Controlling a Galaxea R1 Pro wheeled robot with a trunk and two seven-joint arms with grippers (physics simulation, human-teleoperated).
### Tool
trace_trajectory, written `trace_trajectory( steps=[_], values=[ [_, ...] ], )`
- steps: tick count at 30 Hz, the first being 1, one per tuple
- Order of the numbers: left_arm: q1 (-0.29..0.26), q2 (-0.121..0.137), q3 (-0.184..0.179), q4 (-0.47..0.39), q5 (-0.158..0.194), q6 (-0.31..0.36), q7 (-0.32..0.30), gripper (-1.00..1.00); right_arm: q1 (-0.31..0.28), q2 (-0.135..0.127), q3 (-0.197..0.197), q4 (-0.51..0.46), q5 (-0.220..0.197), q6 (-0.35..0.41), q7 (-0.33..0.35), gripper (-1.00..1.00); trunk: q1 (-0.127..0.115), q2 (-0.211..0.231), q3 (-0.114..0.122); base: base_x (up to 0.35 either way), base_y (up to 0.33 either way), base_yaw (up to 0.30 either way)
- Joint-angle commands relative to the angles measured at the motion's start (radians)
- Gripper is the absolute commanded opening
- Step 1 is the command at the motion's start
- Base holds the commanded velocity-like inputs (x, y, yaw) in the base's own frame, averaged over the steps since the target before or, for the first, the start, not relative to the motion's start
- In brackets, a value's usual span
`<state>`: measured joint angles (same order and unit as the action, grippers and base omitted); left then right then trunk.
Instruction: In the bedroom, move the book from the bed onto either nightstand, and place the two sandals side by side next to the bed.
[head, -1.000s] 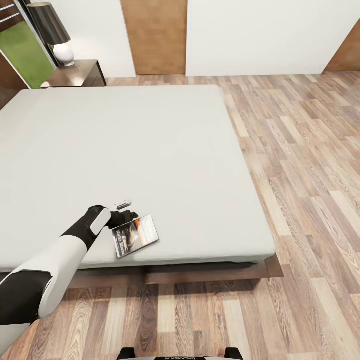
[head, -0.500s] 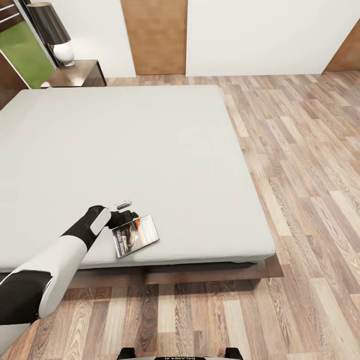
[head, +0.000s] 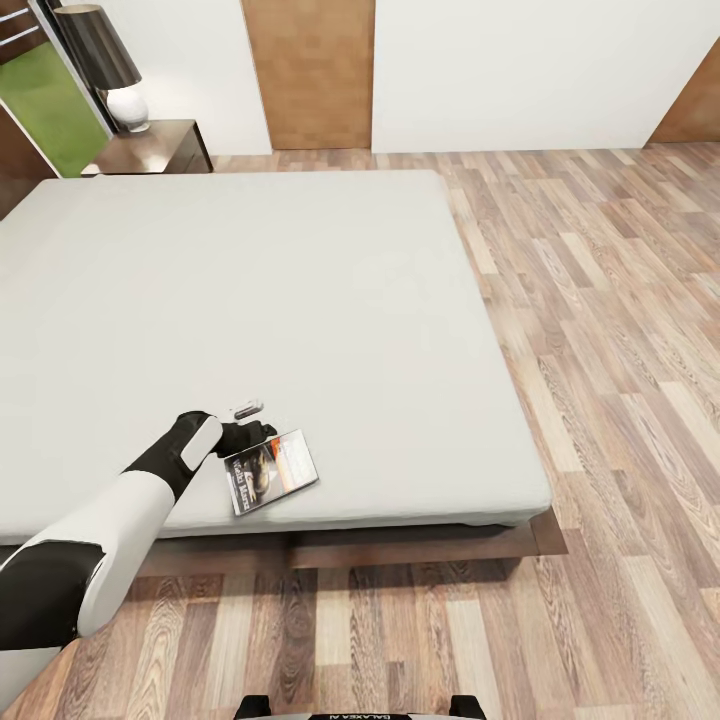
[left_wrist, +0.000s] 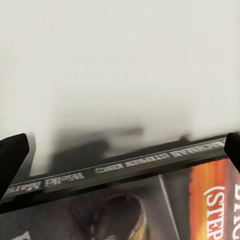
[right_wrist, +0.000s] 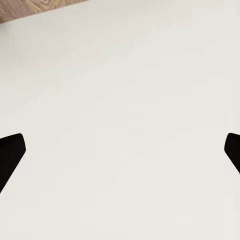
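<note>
The book (head: 271, 471) lies flat near the front edge of the bed (head: 300, 300), its grey-and-orange cover up. My left gripper (head: 252, 438) hovers at the book's far-left edge. In the left wrist view the left gripper (left_wrist: 122, 152) is open, its black fingertips (left_wrist: 12, 155) wide apart on either side of the book (left_wrist: 150, 200), whose lettered spine runs between them. My right gripper (right_wrist: 122, 150) is open too, facing a plain pale surface. A nightstand (head: 160, 148) stands at the bed's far left corner. The sandals are out of view.
A lamp (head: 110, 65) with a black shade stands on the nightstand. A dark wooden bed frame (head: 400, 545) juts out below the mattress. Wood-plank floor (head: 620, 350) stretches along the bed's right side and front. A tan door (head: 310, 70) is in the far wall.
</note>
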<state>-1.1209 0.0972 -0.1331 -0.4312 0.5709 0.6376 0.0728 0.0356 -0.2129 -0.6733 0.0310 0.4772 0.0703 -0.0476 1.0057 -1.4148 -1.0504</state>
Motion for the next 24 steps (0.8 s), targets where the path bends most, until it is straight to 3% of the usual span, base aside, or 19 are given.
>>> trace_trajectory(
  steps=[1, 24],
  values=[
    [0.001, 0.001, -0.008, 0.035, 0.017, 0.005, 0.01, 1.0, 0.0, 0.0, -0.008, 0.001, 0.011, 0.002, -0.003, 1.0, 0.0, 0.0, 0.0, 0.0, 0.0, 0.0],
    [0.001, 0.001, -0.006, 0.01, 0.017, 0.005, 0.021, 1.0, 0.0, 0.001, -0.005, -0.001, 0.011, 0.002, -0.003, 1.0, 0.0, 0.0, 0.0, 0.0, 0.0, 0.0]
  ],
)
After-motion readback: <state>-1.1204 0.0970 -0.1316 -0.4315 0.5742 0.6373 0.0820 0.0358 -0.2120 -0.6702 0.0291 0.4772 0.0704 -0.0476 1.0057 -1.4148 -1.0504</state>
